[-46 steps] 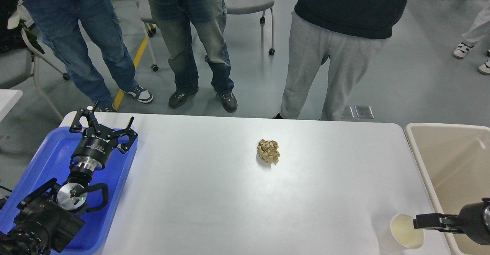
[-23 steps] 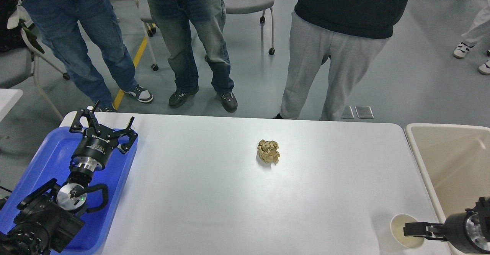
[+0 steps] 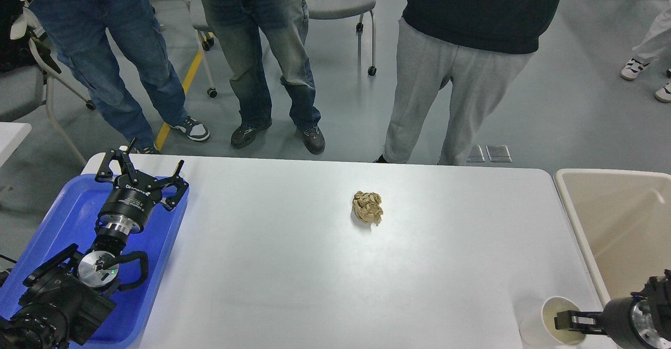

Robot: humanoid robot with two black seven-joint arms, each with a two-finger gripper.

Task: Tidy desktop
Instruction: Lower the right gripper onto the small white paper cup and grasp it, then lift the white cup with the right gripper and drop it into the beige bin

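Note:
The white desktop (image 3: 293,265) carries a crumpled brown paper ball (image 3: 367,207) near its middle. A white paper cup (image 3: 548,322) is at the desktop's front right corner, nearly upright with its opening up. My right gripper (image 3: 569,320) comes in from the right edge and grips the cup's rim, one finger inside the cup. My left gripper (image 3: 142,170) is open and empty, hanging over the far end of the blue tray (image 3: 63,218) at the left.
A beige bin (image 3: 576,218) stands right of the desktop, beside the cup. Three people stand along the far edge of the desktop, with chairs behind them. The blue tray overlaps the desktop's left edge.
My right gripper has moved down and closed on the cup's rim. The left arm has not moved.

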